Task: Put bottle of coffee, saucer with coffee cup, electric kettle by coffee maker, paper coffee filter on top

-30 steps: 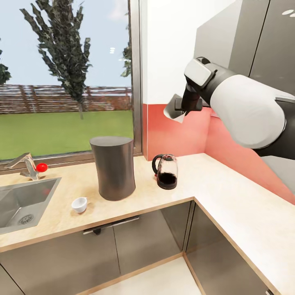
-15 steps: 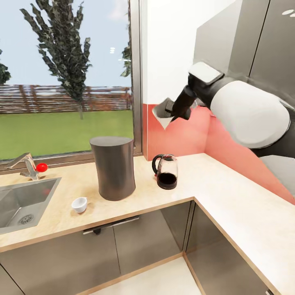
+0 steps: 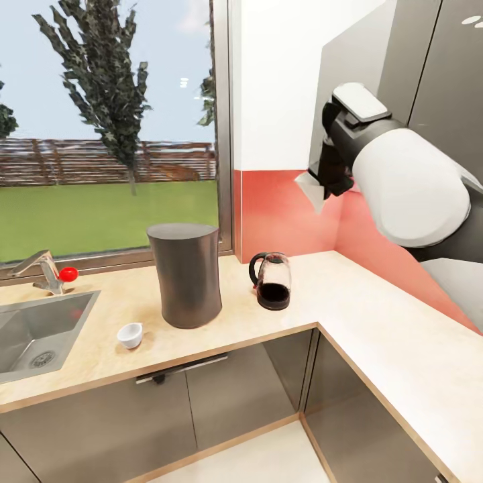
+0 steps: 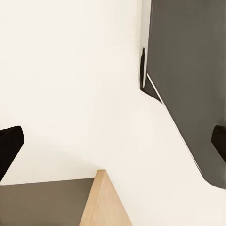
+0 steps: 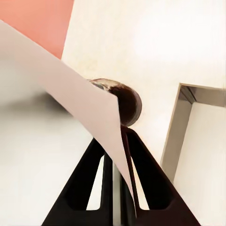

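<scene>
Your right gripper (image 3: 333,176) has swung back toward the frame's upper right, jaws clamped on the paper coffee filter (image 3: 312,188), light, limp and crease-prone, so hold its edge.

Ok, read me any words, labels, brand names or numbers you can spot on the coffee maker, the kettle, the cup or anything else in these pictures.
There is no readable text.
Coffee maker: plain dark grey, no label or brand.
Electric kettle: clear glass and black parts, no marks to read.
Coffee cup: plain white.
Paper coffee filter, clamped in the right gripper: blank white.
Cabinets, wall and countertop: no signs or numbers.
</scene>
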